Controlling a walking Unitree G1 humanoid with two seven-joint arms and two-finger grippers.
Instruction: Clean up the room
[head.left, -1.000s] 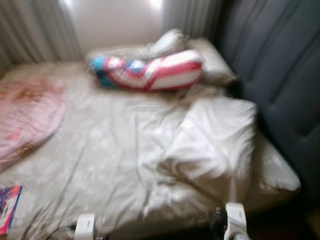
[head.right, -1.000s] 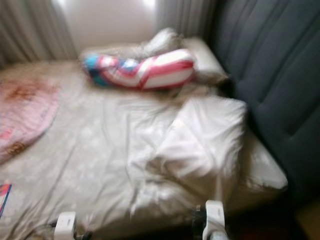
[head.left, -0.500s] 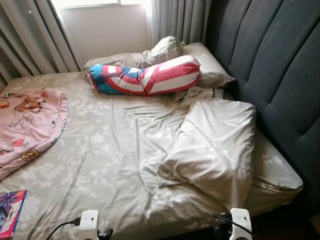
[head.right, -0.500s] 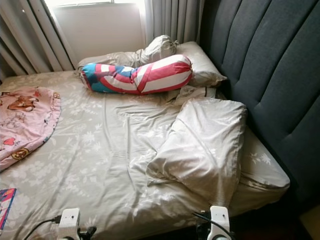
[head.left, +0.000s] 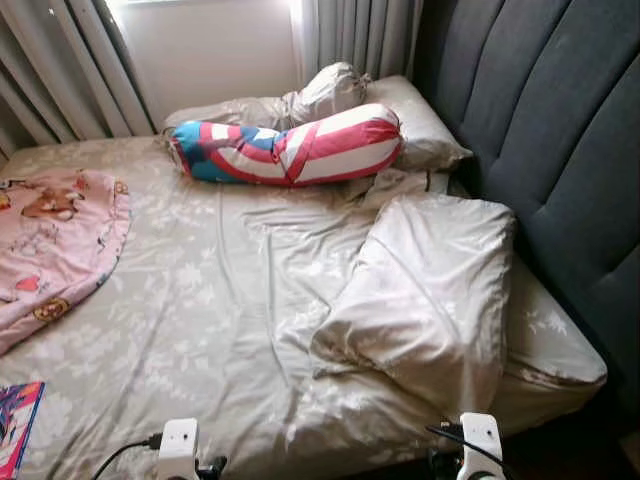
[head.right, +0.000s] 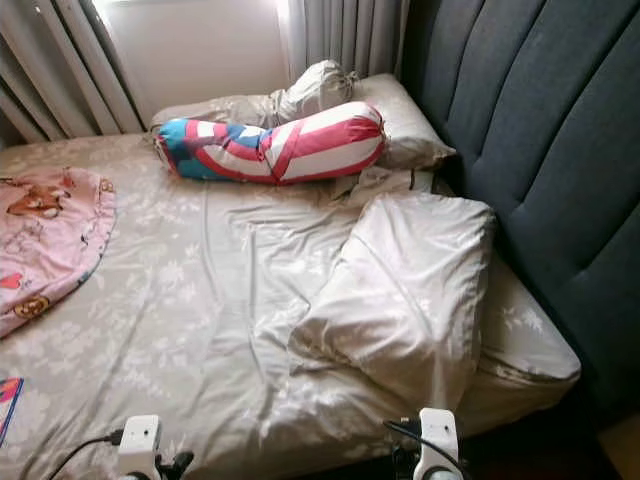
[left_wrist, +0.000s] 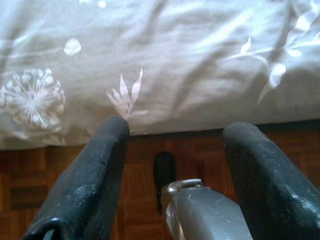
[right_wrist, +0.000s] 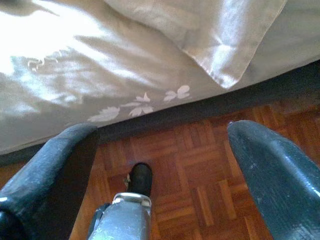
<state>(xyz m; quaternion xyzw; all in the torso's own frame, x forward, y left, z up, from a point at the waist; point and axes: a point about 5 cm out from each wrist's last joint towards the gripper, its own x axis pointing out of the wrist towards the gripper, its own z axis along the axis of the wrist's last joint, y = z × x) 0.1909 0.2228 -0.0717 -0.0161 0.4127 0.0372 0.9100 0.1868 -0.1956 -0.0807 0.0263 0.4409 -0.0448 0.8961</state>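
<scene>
I hold both the left gripper (left_wrist: 172, 145) and right gripper (right_wrist: 160, 145) with jaws released at the bed's (head.left: 200, 330) edge, the crumpled pillow (head.left: 430, 290) lying ahead, nearer my right arm.

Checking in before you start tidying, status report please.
Both grippers, left gripper and right gripper, open, empty, low at bed edge. Loose pillow askew on bed. Pink blanket, book left side.

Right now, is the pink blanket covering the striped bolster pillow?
No. The pink blanket lies on the bed's left side, apart from the striped bolster pillow near the headboard.
</scene>
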